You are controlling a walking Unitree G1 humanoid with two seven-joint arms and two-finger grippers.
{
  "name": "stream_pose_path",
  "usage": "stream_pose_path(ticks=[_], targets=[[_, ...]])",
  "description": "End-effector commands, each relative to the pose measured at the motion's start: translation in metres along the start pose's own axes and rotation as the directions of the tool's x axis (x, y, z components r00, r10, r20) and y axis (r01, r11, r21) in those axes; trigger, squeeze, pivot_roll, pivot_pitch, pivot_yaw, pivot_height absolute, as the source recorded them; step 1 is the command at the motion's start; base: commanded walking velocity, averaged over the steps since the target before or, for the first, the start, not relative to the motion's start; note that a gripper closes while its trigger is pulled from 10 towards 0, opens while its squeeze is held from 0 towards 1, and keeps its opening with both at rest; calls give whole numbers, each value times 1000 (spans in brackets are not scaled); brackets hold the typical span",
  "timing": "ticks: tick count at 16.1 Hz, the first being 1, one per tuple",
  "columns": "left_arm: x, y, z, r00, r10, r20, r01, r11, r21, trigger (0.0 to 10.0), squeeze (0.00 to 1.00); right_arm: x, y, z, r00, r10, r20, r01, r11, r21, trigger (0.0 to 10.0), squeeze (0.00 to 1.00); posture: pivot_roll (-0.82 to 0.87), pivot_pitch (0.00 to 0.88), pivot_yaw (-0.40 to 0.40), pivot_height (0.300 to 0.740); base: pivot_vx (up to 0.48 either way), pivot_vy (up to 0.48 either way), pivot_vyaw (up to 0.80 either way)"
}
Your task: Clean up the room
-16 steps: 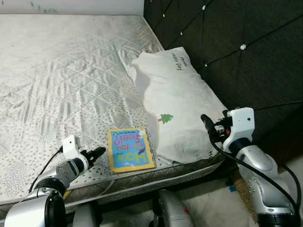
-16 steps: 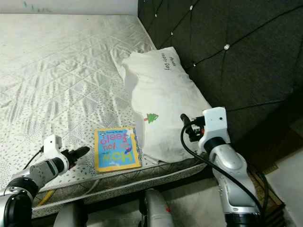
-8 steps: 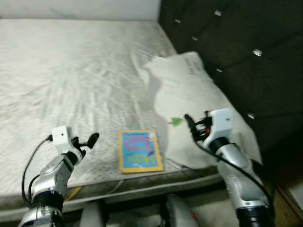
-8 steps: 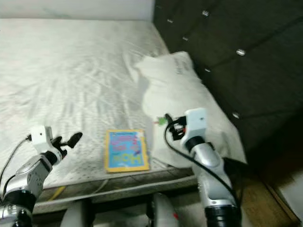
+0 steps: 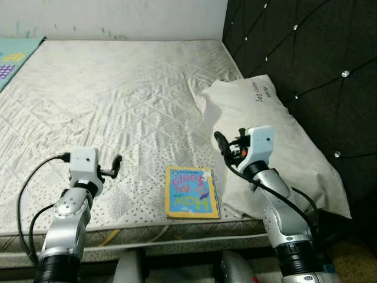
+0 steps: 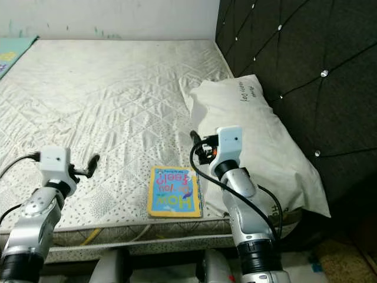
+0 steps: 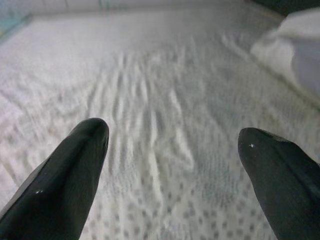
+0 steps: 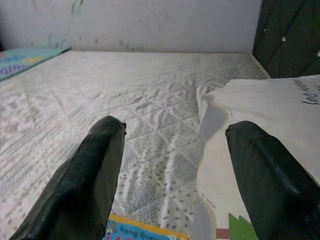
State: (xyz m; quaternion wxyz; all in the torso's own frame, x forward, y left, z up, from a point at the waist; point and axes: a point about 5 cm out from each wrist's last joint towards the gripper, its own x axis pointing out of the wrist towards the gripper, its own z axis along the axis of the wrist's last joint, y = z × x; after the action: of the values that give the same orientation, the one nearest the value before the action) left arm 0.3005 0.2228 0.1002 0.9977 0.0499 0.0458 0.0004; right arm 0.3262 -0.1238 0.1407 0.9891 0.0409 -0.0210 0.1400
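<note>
A thin picture book (image 5: 191, 191) with a blue and yellow cover lies flat near the front edge of the bare quilted mattress (image 5: 118, 100). A white pillow (image 5: 277, 135) rests just right of it, against the headboard. My right gripper (image 5: 219, 140) hovers open and empty over the pillow's left edge, just above the book; the right wrist view shows the book's top edge (image 8: 145, 232) and the pillow (image 8: 270, 105) below its fingers (image 8: 95, 170). My left gripper (image 5: 116, 163) is open over the mattress, well left of the book, with nothing between its fingers (image 7: 70, 170).
A black tufted headboard (image 5: 306, 53) runs along the right side of the bed. A teal play mat (image 5: 15, 56) shows at the far left. A pale wall (image 5: 118, 17) backs the bed. A yellow cable (image 5: 109, 236) lies under the mattress's front edge.
The camera has shifted, so the whole scene sits differently. My right gripper has moved left across the pillow to its book-side edge. My left gripper is now farther from the book.
</note>
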Motion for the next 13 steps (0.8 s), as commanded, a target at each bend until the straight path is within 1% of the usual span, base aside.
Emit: stream_pose_path(ticks=[1, 2, 4, 6, 8, 9, 10, 11, 13], targets=[[-5, -5, 7, 997, -40, 66, 40, 999, 4, 10000, 0, 0, -7, 3, 999, -31, 10, 31, 999, 38, 10000, 0, -77, 0, -20, 612, 0, 0, 0], [-9, -10, 9, 994, -61, 94, 62, 998, -8, 10000, 0, -2, -10, 3, 999, -36, 15, 35, 998, 46, 10000, 0, -79, 0, -19, 612, 0, 0, 0], [-11, -15, 19, 988, -38, 147, 42, 999, -25, 10000, 0, -2, -14, 6, 998, -40, 40, 38, 998, 48, 10000, 0, -86, 0, -19, 612, 0, 0, 0], [-14, -18, 24, 985, -7, 173, 17, 998, -58, 10000, 0, 0, -13, 13, 997, -17, 74, 12, 998, 69, 10000, 0, -92, 0, -17, 620, 0, 0, 0], [-17, -6, 16, 984, 85, 154, -70, 993, -99, 10000, 0, 4, -9, 21, 995, -6, 101, -2, 997, 76, 10000, 0, -101, 0, -13, 649, 0, 0, 0], [-18, -2, 12, 983, 117, 141, -101, 988, -119, 10000, 0, 5, -9, 21, 995, -6, 104, -3, 997, 79, 10000, 0, -102, 0, -12, 658, 0, 0, 0], [-21, 1, 9, 982, 139, 129, -124, 985, -122, 10000, 0, 5, -8, 21, 994, -8, 106, 0, 997, 82, 10000, 0, -104, 0, -7, 668, 0, 0, 0], [-22, 2, 8, 981, 155, 119, -138, 981, -137, 10000, 0, 5, -7, 23, 993, -12, 114, 2, 996, 92, 10000, 0, -106, 0, -5, 677, 0, 0, 0], [-18, -4, 11, 985, 115, 127, -100, 988, -119, 10000, 0, 5, -7, 25, 992, -17, 124, 5, 996, 93, 10000, 0, -114, 0, 5, 701, 0, 0, 0]])
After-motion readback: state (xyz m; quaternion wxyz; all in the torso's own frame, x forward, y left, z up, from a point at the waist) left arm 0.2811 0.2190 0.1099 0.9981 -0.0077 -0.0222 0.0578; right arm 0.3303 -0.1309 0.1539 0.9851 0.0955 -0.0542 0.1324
